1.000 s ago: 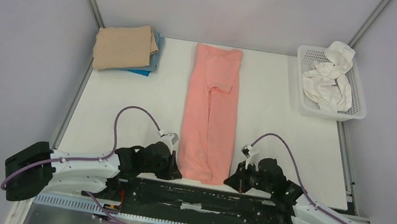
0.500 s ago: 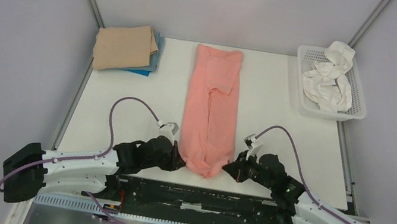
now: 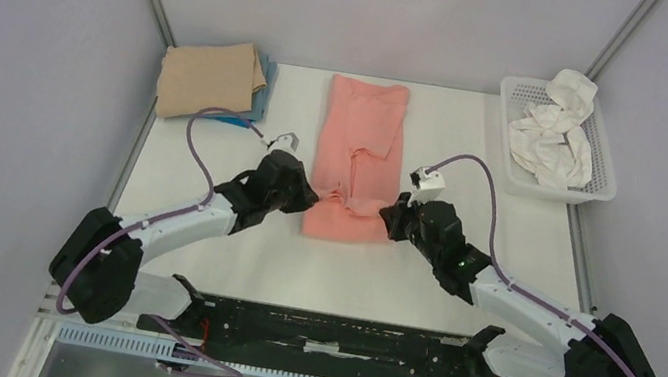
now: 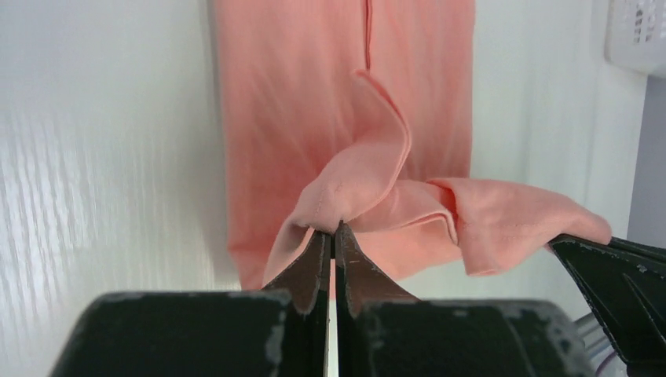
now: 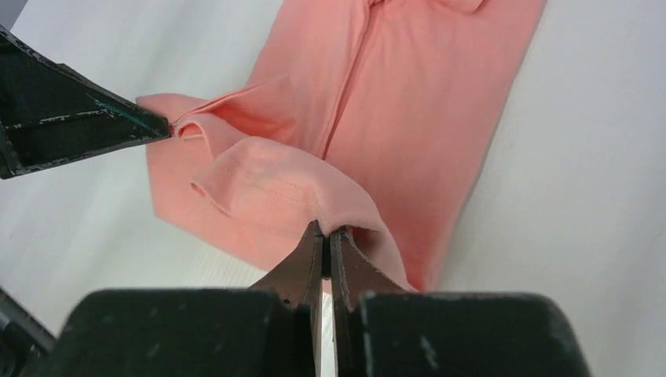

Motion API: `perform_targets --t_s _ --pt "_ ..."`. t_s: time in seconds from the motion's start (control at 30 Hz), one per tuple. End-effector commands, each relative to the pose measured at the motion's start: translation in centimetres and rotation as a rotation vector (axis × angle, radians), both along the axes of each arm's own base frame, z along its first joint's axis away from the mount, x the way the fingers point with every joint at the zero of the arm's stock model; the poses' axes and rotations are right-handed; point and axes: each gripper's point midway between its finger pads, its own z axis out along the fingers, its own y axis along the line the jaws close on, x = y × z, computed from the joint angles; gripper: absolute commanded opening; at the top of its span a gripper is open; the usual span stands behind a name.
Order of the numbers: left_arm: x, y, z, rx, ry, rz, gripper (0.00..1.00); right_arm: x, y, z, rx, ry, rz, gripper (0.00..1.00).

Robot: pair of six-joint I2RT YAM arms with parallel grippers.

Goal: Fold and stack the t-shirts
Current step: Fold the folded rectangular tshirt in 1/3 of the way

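The salmon-pink t-shirt (image 3: 361, 132) lies as a long narrow strip in the middle of the table, its near end lifted and doubled back over itself. My left gripper (image 3: 313, 197) is shut on the near left corner of the hem (image 4: 345, 196). My right gripper (image 3: 386, 217) is shut on the near right corner (image 5: 314, 188). Both hold the hem a little above the cloth at about mid-table. The tan t-shirt (image 3: 211, 78) lies folded at the far left on the bright blue t-shirt (image 3: 261, 96), of which only an edge shows.
A white mesh basket (image 3: 601, 140) with crumpled white cloth (image 3: 551, 132) stands at the far right. Metal frame posts rise at the far corners. The black base rail (image 3: 327, 334) runs along the near edge.
Both grippers have closed on the near hem of the pink shirt, lifted it and carried it away from the near edge toward the far end, so the near part now doubles over.
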Motion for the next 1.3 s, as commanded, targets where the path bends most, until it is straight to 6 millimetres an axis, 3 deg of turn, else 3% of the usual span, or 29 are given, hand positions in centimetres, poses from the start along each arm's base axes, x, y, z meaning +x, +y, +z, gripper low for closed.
perform_targets --t_s 0.0,0.43,0.53,0.8,0.9,0.97,1.03,1.07,1.13,1.23,1.27 --pt "5.1 -1.2 3.6 -0.007 -0.108 -0.062 0.02 4.8 0.9 4.1 0.025 -0.114 -0.045 0.0" --pt "12.9 -1.4 1.7 0.119 -0.086 -0.088 0.02 12.4 0.7 2.7 0.04 -0.092 -0.086 0.0" --pt "14.4 -0.4 0.8 0.171 -0.077 -0.041 0.02 13.8 0.5 2.1 0.04 -0.083 -0.112 0.0" --pt "15.9 0.2 -2.0 0.203 -0.003 -0.02 0.02 16.4 0.4 -0.7 0.029 -0.019 -0.148 0.08" --pt "16.3 0.8 -2.9 0.227 0.027 0.013 0.02 17.4 0.4 -1.1 0.034 -0.007 -0.157 0.16" --pt "16.5 1.0 -3.2 0.235 0.048 0.021 0.2 17.9 0.0 -1.2 0.028 0.004 -0.178 0.29" --pt "16.8 1.0 -2.9 0.234 0.053 0.02 0.51 18.3 -0.3 -1.0 0.025 0.006 -0.19 0.61" --pt "17.0 1.0 -2.5 0.231 0.049 0.021 0.63 18.4 -0.4 -0.7 0.025 0.002 -0.191 0.69" --pt "17.1 0.7 -1.6 0.217 0.036 0.011 0.76 18.1 -0.1 -0.2 0.026 0.0 -0.163 0.76" --pt "16.6 0.5 -0.4 0.198 0.022 -0.009 0.79 16.6 0.5 0.0 0.045 0.008 -0.096 0.96" --pt "16.1 0.5 -0.4 0.195 0.029 -0.016 0.79 16.0 0.5 -0.1 0.047 0.014 -0.081 0.98"
